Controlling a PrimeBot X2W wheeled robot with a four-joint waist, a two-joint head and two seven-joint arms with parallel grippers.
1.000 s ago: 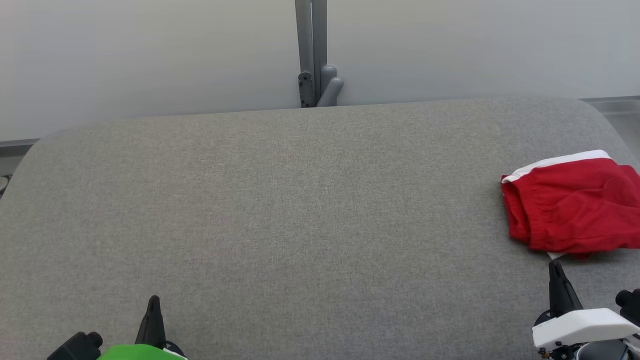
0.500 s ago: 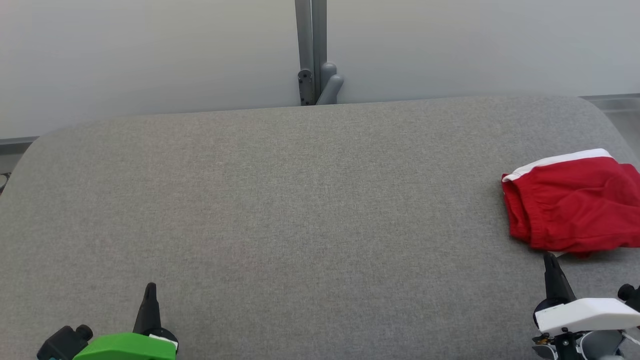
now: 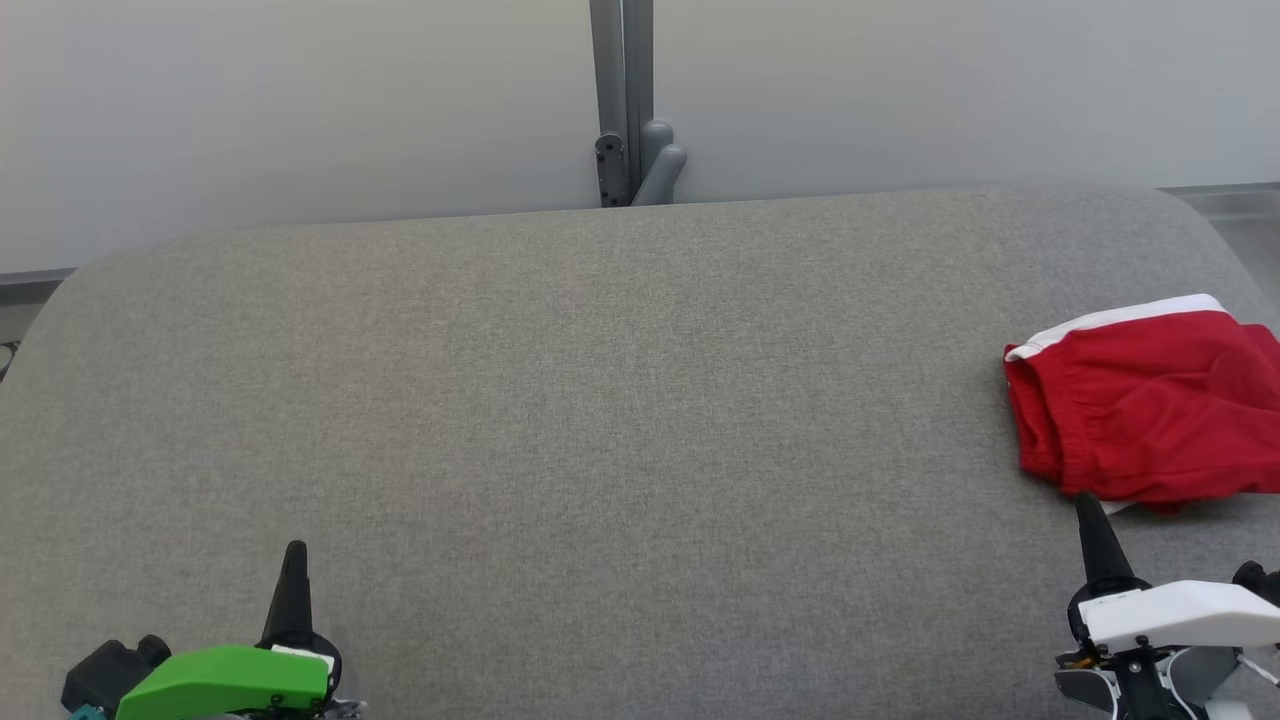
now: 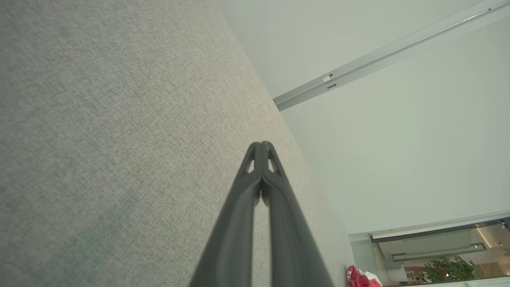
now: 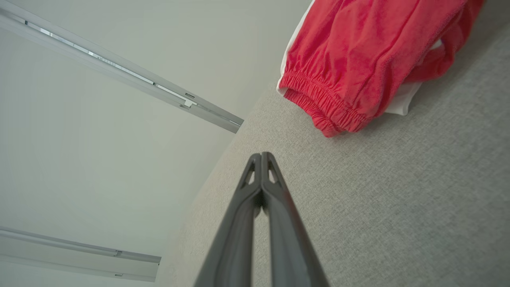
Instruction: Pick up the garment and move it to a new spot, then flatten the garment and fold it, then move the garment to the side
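The garment (image 3: 1150, 405) is a pair of red shorts with white trim, lying folded at the right edge of the grey padded table (image 3: 600, 400). Its elastic waistband faces left; the right wrist view shows the garment (image 5: 370, 52) at the top. My right gripper (image 3: 1085, 503) is shut and empty, its tip just in front of the garment's near edge, with its fingers (image 5: 261, 156) pressed together. At the lower left my left gripper (image 3: 295, 550) is shut too, empty, far from the garment. A red scrap of the garment (image 4: 360, 278) shows at the bottom of the left wrist view.
A grey post with a bracket (image 3: 630, 150) stands behind the table's far edge against a pale wall. The table corners are rounded at far left and far right. The garment reaches the head view's right border.
Both grippers have moved forward over the table, away from the near edge. The right tip has come close to the garment's near edge. The garment has not moved.
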